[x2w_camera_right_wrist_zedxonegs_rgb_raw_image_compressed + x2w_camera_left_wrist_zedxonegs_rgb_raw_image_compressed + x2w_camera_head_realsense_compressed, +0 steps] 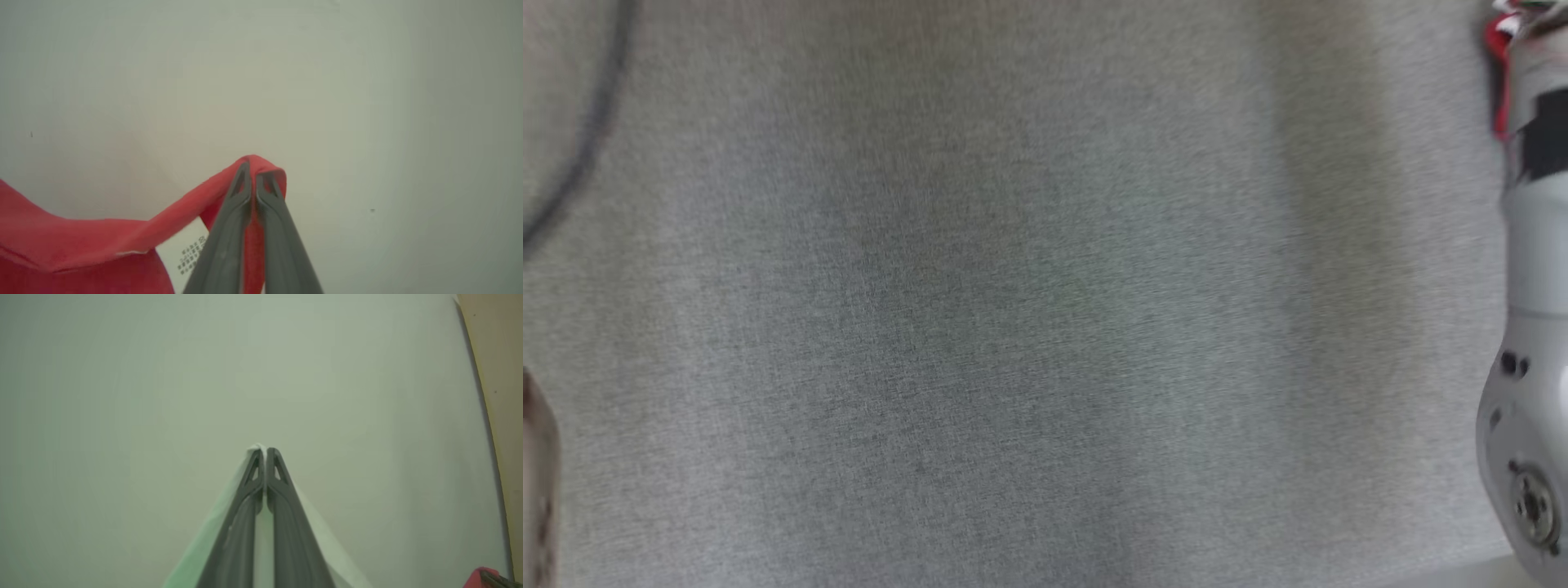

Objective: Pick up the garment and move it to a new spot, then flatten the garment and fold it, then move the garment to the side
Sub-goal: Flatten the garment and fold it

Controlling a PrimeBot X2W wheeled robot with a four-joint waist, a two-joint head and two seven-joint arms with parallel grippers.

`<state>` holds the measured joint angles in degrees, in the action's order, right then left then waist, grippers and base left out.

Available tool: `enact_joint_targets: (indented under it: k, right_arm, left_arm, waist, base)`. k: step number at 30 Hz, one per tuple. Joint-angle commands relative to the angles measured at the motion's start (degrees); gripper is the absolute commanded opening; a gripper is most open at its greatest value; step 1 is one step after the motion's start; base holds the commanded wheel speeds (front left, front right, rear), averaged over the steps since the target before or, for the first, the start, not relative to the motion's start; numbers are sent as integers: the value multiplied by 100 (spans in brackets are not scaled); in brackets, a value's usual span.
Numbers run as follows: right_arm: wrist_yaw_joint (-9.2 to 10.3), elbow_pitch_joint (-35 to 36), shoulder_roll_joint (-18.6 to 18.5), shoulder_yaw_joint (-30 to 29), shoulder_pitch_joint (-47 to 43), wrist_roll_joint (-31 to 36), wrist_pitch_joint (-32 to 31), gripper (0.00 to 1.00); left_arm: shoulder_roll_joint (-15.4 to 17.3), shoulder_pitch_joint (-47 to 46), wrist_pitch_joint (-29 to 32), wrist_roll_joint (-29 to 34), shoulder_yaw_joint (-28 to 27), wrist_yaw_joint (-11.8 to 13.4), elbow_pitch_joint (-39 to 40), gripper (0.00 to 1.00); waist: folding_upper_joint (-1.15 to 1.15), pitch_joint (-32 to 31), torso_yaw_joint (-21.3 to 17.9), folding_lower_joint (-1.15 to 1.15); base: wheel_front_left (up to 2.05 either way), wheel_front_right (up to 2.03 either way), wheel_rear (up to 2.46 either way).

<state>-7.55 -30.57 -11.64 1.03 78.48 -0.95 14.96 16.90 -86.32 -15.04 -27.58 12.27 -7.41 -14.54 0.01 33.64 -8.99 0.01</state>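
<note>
The garment [81, 241] is red in the right wrist view, with a white printed label [191, 255] on its inside. My right gripper [251, 165] is shut on a fold of its red edge, which wraps over the fingertips. In the left wrist view my left gripper [265, 451] is shut on a pale white-green piece of fabric [327, 539] that hangs down on both sides of the fingers. A blurred scrap of red cloth [1496, 49] shows at the head view's top right, beside my pale right forearm [1531, 327].
A grey woven surface [1013, 327] spreads below the head camera. A dark cable [596, 122] curves across its upper left corner and a brown object [535, 474] sits at the left edge. A tan strip [502, 375] borders the left wrist view's right side.
</note>
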Motion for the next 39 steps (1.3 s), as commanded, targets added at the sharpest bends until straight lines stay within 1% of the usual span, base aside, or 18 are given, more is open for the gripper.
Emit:
enact_joint_targets:
  k: [1,5,7,10,12,16,18,19,20,24,26,27,30,33,37,39]
  right_arm:
    - [15,-44,-29,87,-215,-94,21,0]
    - [15,-33,-134,287,-581,-303,26,0]
    - [15,-102,-202,446,-839,-490,25,0]
    - [15,-112,-355,694,-1163,-769,-13,0]
    - [15,-51,-449,834,-1404,-980,-149,0]
    - [15,178,-614,1029,-1943,-1433,-660,0]
    - [15,359,-685,1056,-2219,-1603,-949,0]
    - [15,447,-725,1063,-2376,-1646,-1101,0]
    - [15,447,-725,1063,-2376,-1646,-1101,0]
    - [15,801,-792,1023,-2977,-1818,-1628,0]
    - [15,970,-834,1008,-3251,-1832,-1836,0]
    - [15,1057,-872,984,-3366,-1809,-1891,0]
    - [15,1222,-963,936,-3748,-1751,-2084,0]
    - [15,1328,-1064,859,-4059,-1646,-2214,0]
    - [15,1425,-1070,623,-4573,-1596,-2321,0]
    - [15,1527,-989,449,-4952,-1583,-2405,0]
  left_arm:
    - [91,324,-15,-101,61,-4,92,0]
    - [177,967,-16,-358,46,-6,283,0]
    - [184,1342,-15,-510,37,-6,358,0]
    - [282,1841,-16,-709,115,-7,446,0]
    - [307,2191,-10,-875,142,-7,404,0]
    - [239,2815,124,-1347,95,1,355,0]
    - [226,3162,219,-1450,111,37,414,0]
    - [214,3345,285,-1523,122,71,446,0]
    - [214,3345,285,-1523,122,71,446,0]
    - [207,4067,505,-1673,208,216,616,0]
    - [141,4474,605,-1797,248,275,677,0]
    - [92,4659,665,-1917,272,268,709,0]
    - [120,5143,794,-2042,403,247,698,0]
    - [160,5538,855,-2033,533,240,653,0]
    - [128,6050,895,-2099,670,248,640,0]
    - [109,6458,986,-2184,778,274,694,0]
  waist:
    - [-1,252,97,-1]
    - [-1,166,202,-1]
    - [-1,15,269,-1]
    - [-1,-244,364,-1]
    - [-1,-427,429,-1]
    - [-1,-766,538,-1]
    - [-1,-922,575,-1]
    - [-1,-998,595,-1]
    - [-1,-998,595,-1]
    - [-1,-1261,659,-1]
    - [-1,-1376,691,-1]
    - [-1,-1429,717,-1]
    - [-1,-1581,799,-1]
    - [-1,-1716,873,-1]
    - [-1,-1922,972,-1]
    - [-1,-2039,991,-1]
  base:
    - [0,0,0]
    - [0,0,0]
    - [0,0,0]
    - [0,0,0]
    - [0,0,0]
    - [0,0,0]
    - [0,0,0]
    - [0,0,0]
    - [0,0,0]
    - [0,0,0]
    - [0,0,0]
    - [0,0,0]
    - [0,0,0]
    - [0,0,0]
    - [0,0,0]
    - [0,0,0]
